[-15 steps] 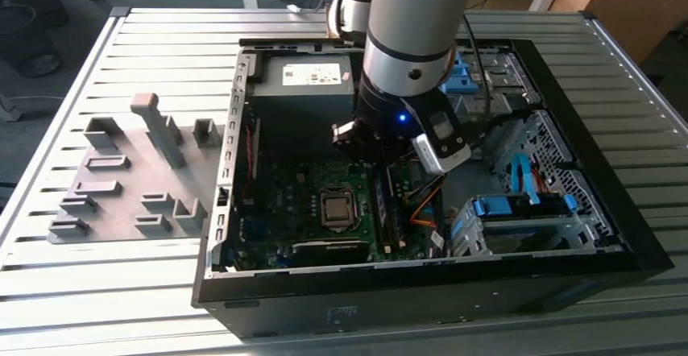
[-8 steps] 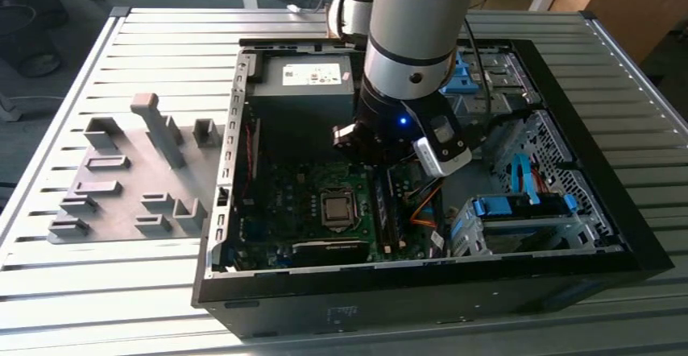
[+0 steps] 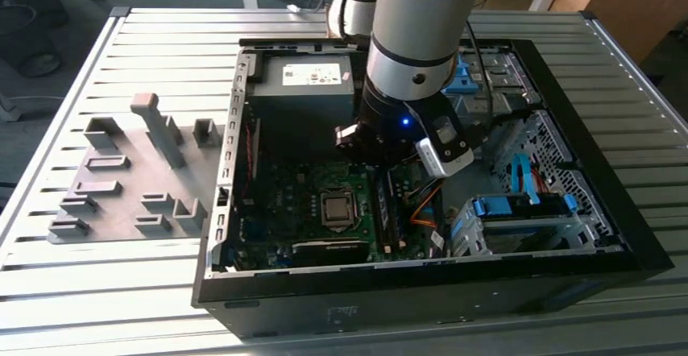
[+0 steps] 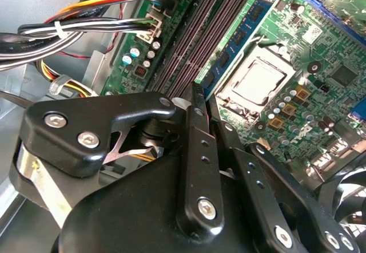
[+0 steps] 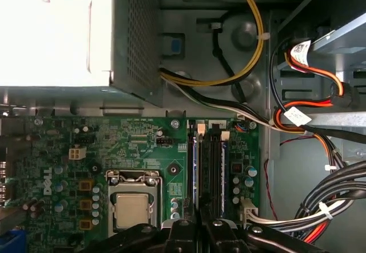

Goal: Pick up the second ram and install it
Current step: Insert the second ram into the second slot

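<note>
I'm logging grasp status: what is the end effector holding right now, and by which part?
Most likely a memory stick: the end effector sits over the memory slots, and its fingertips pinch the hold.

Hard daylight falls across the slatted table in the exterior view, leaving bright bands on its metal ribs, while the inside of the computer case lies in deep shadow. In the first wrist view the power supply is blown out to plain white. In the second wrist view the near black gripper looks crisp, the motherboard beyond softer and unevenly lit.
</note>
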Motion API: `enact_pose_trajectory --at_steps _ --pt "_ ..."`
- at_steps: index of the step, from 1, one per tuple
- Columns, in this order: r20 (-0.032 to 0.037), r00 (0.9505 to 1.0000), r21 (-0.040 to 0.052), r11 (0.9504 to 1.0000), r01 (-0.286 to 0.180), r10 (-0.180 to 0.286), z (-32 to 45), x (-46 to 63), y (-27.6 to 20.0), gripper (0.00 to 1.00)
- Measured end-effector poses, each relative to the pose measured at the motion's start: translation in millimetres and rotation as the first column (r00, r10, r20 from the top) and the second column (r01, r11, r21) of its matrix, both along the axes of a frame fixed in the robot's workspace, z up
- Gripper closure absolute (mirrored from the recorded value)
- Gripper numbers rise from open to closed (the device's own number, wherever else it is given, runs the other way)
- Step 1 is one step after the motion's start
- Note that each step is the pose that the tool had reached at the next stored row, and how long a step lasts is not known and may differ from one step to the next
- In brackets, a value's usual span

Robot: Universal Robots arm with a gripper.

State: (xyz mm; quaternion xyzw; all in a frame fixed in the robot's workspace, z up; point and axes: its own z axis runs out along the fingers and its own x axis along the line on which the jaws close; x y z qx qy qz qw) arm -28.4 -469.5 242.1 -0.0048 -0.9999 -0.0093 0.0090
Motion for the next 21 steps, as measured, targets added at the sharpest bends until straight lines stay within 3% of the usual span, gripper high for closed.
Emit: enact_pose_trajectory --at_steps 9,21 --pt "-0.0002 1.0000 -0.0001 1.0000 0.000 0.000 -0.1 0.4 0.0 0.86" --pt "-0.0014 1.0000 0.0029 1.0000 0.000 0.000 -11.8 3.6 -0.9 0.86"
